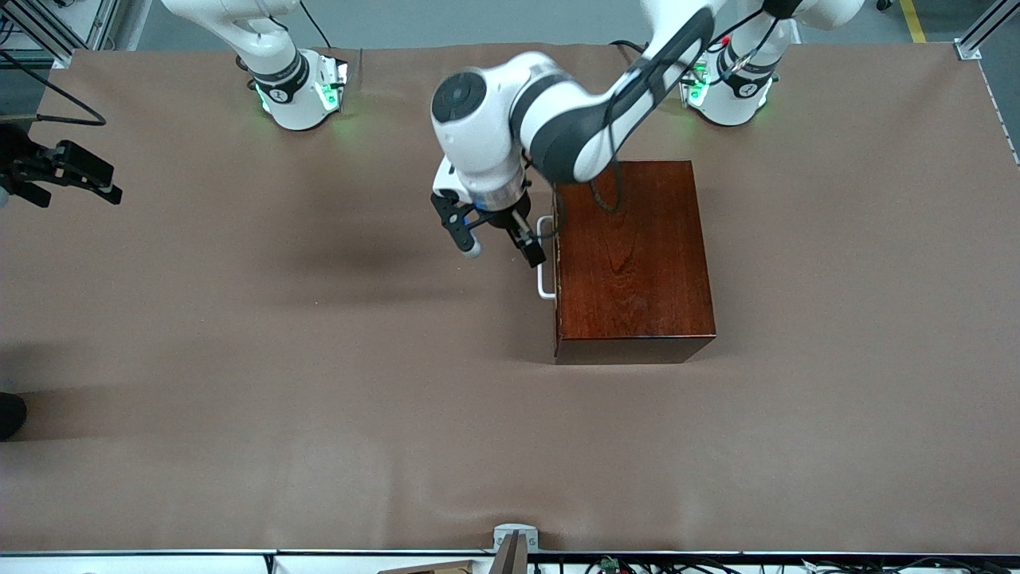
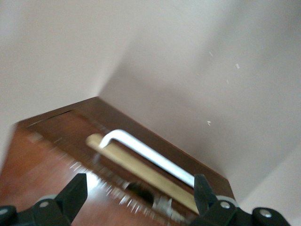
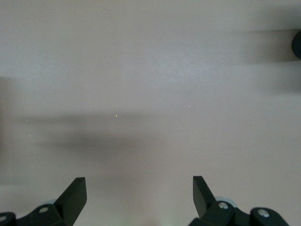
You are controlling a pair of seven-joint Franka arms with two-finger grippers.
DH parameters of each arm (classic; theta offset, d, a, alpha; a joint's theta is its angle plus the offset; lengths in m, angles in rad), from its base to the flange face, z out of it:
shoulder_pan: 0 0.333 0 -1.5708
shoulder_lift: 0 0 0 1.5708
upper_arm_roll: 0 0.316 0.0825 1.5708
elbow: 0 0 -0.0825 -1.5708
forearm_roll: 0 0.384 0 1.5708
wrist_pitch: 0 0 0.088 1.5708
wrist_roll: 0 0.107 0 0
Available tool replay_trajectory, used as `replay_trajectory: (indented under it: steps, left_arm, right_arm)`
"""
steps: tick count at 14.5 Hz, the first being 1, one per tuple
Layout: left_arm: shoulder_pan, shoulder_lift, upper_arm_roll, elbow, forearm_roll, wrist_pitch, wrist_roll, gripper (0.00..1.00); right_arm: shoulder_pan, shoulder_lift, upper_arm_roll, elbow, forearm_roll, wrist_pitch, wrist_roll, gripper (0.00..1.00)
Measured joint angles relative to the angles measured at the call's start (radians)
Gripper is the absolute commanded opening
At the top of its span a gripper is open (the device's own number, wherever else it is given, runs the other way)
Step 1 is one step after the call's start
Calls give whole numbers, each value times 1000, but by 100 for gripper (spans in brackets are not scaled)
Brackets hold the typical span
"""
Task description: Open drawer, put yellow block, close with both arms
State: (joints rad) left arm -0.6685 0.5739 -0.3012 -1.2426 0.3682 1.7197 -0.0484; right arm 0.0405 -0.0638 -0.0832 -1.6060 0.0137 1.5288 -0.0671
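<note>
While our left gripper (image 1: 502, 243) hangs spread-fingered just in front of the drawer (image 1: 555, 255), beside its white handle (image 1: 544, 259), we are withdrawing from the shut drawer. Next: bring the left arm clear. Our right gripper (image 1: 64, 175) waits released; no yellow block visible.

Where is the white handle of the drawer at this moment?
In the front view, the white handle is on the drawer front of the wooden box, facing the right arm's end of the table. The open left gripper is right beside it.
</note>
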Motion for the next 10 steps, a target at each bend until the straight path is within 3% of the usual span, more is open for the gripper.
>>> replay_trajectory:
  steps: [4, 10]
  left_arm:
    - [72, -156, 21, 0, -41, -120, -296, 100]
    - [418, -316, 22, -5, -135, -269, -353, 100]
  right_arm:
    - [0, 0, -1, 0, 0, -2, 0, 100]
    - [0, 0, -1, 1, 0, -3, 0, 100]
